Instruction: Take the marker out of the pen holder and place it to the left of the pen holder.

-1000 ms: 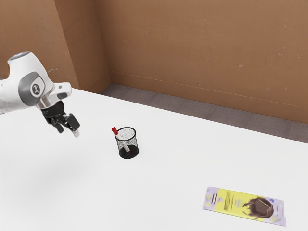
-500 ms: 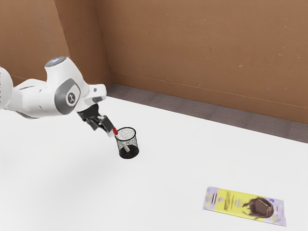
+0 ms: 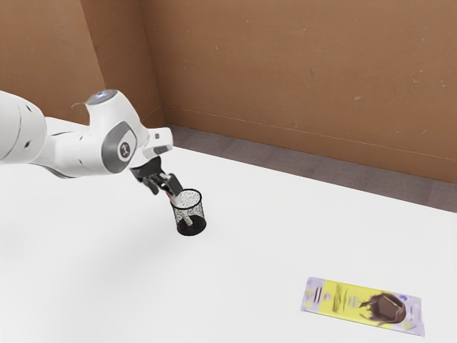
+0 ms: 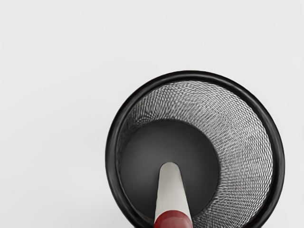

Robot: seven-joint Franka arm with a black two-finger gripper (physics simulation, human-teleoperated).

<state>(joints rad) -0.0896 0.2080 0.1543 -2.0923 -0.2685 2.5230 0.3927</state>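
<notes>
Marker (image 3: 187,216) and gripper (image 3: 166,189) have just come together in the exterior view, left of the frame's centre: the hand is now down at the rim of the pen holder (image 3: 200,210), with the marker's upper end between its fingers. These stand apart, so I take the jaws as open, with no sign yet of a grip. For the task, that means the approach looks nearly done, and closing on the marker seems the next step, then a straight lift so that it doesn't drag the light mesh cup along. Half a second ago the hand was a little farther toward the exterior view's left, just beside the red cap (image 4: 173,220); a second ago it was well apart from it, higher in the upper left. The holder hasn't moved, nor has the yellow and lilac packet (image 3: 364,306) at the lower right. In the wrist view the cap sits close under the hand, and the pale barrel slopes down to the dark base inside the holder, so the marker is not out yet
</notes>
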